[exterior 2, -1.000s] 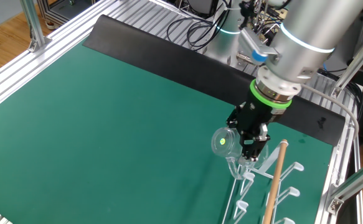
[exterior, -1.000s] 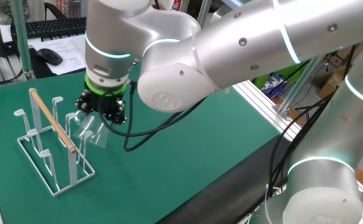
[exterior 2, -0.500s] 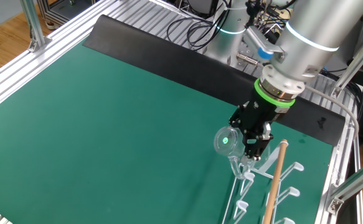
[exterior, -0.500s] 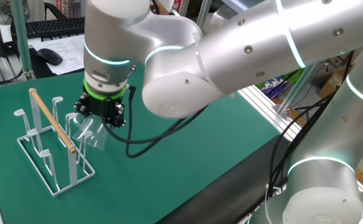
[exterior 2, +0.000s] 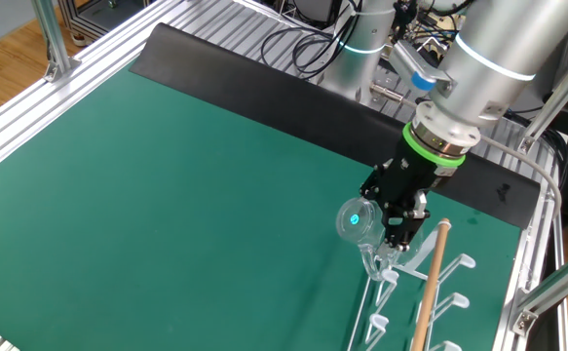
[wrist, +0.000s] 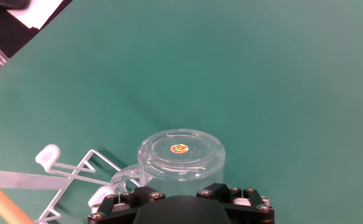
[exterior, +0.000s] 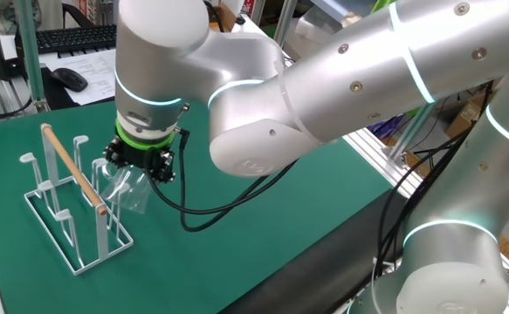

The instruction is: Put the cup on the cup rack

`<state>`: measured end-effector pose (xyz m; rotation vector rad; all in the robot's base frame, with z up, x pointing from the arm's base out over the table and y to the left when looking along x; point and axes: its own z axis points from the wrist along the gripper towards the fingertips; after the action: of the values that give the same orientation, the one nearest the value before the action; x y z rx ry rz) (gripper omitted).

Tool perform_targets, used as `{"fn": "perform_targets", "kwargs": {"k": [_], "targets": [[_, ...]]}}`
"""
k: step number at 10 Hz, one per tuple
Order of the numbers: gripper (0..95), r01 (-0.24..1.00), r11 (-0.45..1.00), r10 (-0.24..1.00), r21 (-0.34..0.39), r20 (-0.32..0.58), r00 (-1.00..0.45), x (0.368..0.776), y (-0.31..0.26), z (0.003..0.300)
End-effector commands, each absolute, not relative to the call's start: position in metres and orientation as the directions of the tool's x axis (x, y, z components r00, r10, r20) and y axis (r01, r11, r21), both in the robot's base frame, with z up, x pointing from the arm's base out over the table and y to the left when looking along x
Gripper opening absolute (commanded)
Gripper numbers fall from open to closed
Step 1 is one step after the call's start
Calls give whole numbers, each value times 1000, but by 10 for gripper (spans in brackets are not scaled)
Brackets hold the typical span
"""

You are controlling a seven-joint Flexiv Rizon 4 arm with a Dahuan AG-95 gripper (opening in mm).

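The pincer (exterior 2: 397,216) is clenched on the cup (exterior 2: 355,220), holding it up off the green tabletop (exterior 2: 186,185) and tipped over so that its thick base faces outward; in the hand view that base, with a small sticker at its centre, fills the space just ahead of the black fingers. From one fixed view the cup (exterior: 121,188) hangs below the green ring of the wrist, close beside the near end of the cup rack (exterior: 66,202), and seems to overlap one of the end pegs. Whether the peg has entered the mouth of the glass cannot be told, since the clear glass and the white wire blur together there.

The rack stands upright on the tabletop, its wooden handle (exterior 2: 430,283) running along the top, with the other pegs bare. In the hand view a peg tip (wrist: 47,155) shows to the left of the cup (wrist: 180,160), apart from it.

The step in hand looks like the placing itself: the cup is carried, turned mouth-first toward a peg, and is at or just short of it. The next move would call for sliding the mouth squarely over the peg along the peg's own line, then letting go only once the glass rests on the wire, and keeping the fingers away from the handle.
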<state>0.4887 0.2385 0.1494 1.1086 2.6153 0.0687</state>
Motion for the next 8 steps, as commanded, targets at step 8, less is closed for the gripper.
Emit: {"fn": "perform_targets", "kwargs": {"k": [8], "targets": [[0, 706, 687, 721, 170, -273, -637, 481, 249, 139]]}}
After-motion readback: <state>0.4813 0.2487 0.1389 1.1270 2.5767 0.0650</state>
